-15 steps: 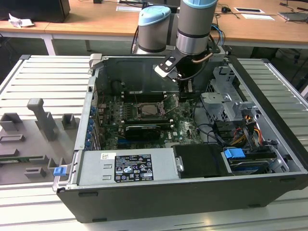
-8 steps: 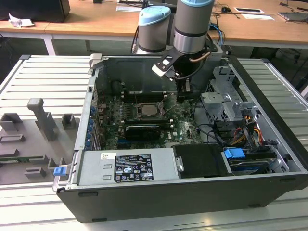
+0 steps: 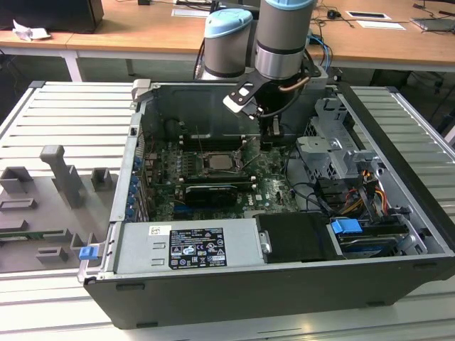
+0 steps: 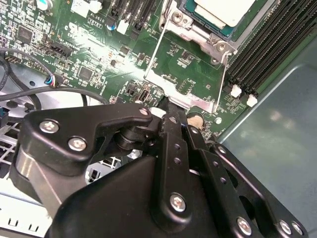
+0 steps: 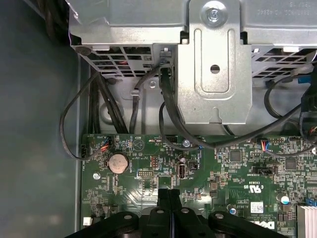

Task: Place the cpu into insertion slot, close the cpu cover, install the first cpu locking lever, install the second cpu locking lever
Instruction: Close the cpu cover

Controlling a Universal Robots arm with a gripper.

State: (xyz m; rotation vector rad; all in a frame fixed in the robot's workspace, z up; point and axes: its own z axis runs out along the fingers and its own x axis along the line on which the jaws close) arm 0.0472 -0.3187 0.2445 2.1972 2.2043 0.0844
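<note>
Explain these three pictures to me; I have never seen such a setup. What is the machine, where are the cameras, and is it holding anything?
The machine is a single robot arm with a black gripper at its end. The exterior view looks from off the arm at an opened computer case lying on a slatted metal table; the arm reaches down into it. Both wrist views come from cameras riding on the arm, looking past the fingers at the green circuit board. The cpu sits in the insertion slot. The cpu cover looks swung open, its free edge by the gripper's tip. The fingers are shut, with nothing seen between them.
</note>
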